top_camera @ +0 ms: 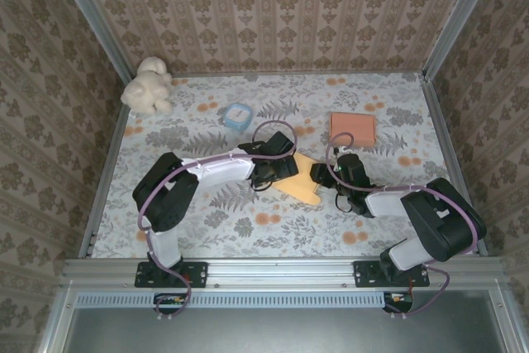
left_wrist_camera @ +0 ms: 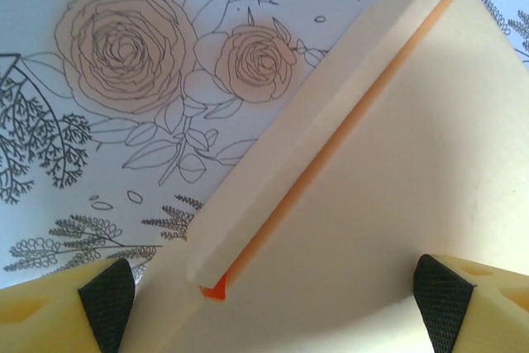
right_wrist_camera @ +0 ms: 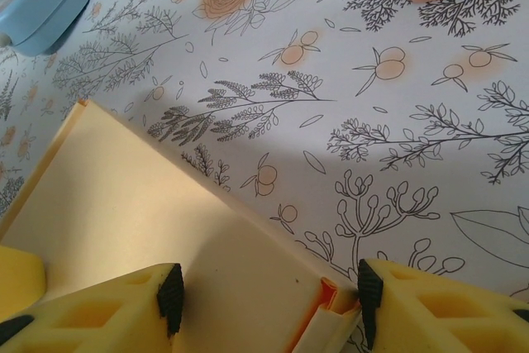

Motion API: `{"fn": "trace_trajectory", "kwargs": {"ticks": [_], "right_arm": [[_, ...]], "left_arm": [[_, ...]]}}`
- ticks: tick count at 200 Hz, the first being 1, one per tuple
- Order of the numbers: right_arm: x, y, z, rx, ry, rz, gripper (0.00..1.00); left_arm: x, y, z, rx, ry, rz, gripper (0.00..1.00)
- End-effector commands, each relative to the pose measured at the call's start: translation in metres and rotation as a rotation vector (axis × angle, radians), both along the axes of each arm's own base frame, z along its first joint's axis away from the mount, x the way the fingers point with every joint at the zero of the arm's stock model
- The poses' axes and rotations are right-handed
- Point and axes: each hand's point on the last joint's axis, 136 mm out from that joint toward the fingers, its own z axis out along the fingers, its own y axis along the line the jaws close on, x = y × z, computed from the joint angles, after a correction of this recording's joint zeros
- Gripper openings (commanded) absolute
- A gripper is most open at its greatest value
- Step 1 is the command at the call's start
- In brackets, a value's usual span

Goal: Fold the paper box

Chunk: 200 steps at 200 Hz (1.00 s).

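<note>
A: Where's the box?
B: The flat pale-yellow paper box (top_camera: 304, 181) lies in the middle of the floral tabletop (top_camera: 207, 229). My left gripper (left_wrist_camera: 275, 307) gapes wide over its flap (left_wrist_camera: 331, 113), holding nothing; my right gripper (right_wrist_camera: 269, 295) stands half open astride a corner. I'd pin one side, then crease along the fold.
A: Clocks?
B: One small light-blue clock with a white face.

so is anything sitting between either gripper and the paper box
Nothing visible. The left gripper hangs open right over the paper box, above its flat panel, and the right gripper straddles one corner. The blue clock, orange pad and plush toy all sit farther back on the table.
</note>
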Motion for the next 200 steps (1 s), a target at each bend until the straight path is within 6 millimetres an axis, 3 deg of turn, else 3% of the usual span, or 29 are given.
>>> {"fn": "trace_trajectory", "kwargs": {"ticks": [1, 88, 168, 200], "right_arm": [[-0.025, -0.013, -0.039, -0.069, 0.138, -0.024, 0.59], [-0.024, -0.004, -0.048, -0.072, 0.137, -0.032, 0.59], [-0.027, -0.006, -0.048, -0.080, 0.132, -0.034, 0.59], [-0.027, -0.005, -0.043, -0.076, 0.125, -0.032, 0.59]], "left_arm": [[-0.023, -0.009, 0.004, -0.028, 0.070, -0.003, 0.91], [-0.033, -0.036, 0.012, -0.168, 0.163, 0.033, 0.90], [-0.030, -0.019, -0.026, -0.129, 0.230, 0.102, 0.85], [-0.026, -0.012, -0.029, -0.112, 0.227, 0.122, 0.84]]}}
